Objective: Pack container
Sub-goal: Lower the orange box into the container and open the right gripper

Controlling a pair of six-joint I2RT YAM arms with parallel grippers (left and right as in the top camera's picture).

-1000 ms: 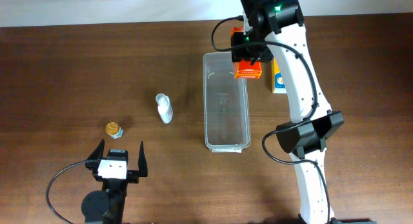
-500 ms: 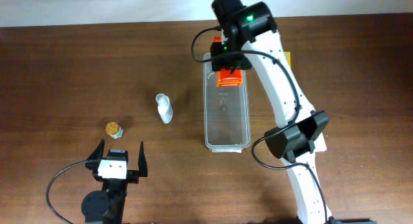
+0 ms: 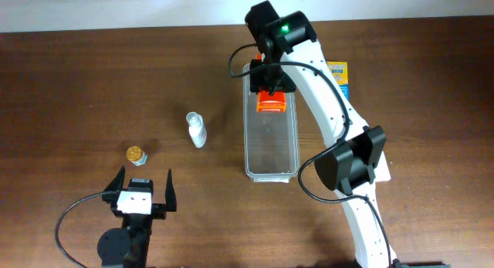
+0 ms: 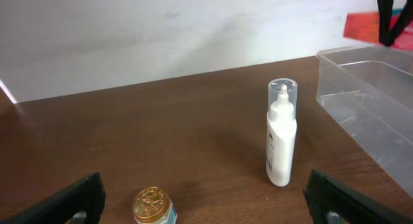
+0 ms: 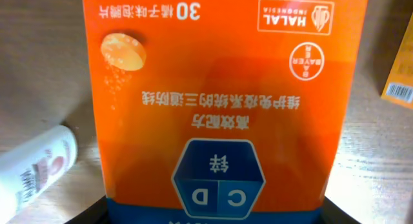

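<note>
The container [image 3: 271,148] is a long clear bin in mid-table, also at the right edge of the left wrist view [image 4: 377,114]. My right gripper [image 3: 269,89] is shut on an orange box [image 3: 272,105] and holds it over the container's far end. That box [image 5: 219,101] fills the right wrist view, with the dark fingers [image 5: 90,214] at its lower corners. My left gripper [image 3: 141,192] stands open near the front left edge, holding nothing. Its jaws stand wide apart [image 4: 203,208].
A white bottle [image 3: 197,130] [image 4: 282,137] stands left of the container. A small gold-lidded jar [image 3: 137,154] [image 4: 153,206] sits just ahead of the left gripper. A yellow and blue box [image 3: 337,76] lies right of the container, behind the right arm.
The right arm has swung left with the orange box, from beside the container's far right corner to above its far end. The left arm has not moved.
</note>
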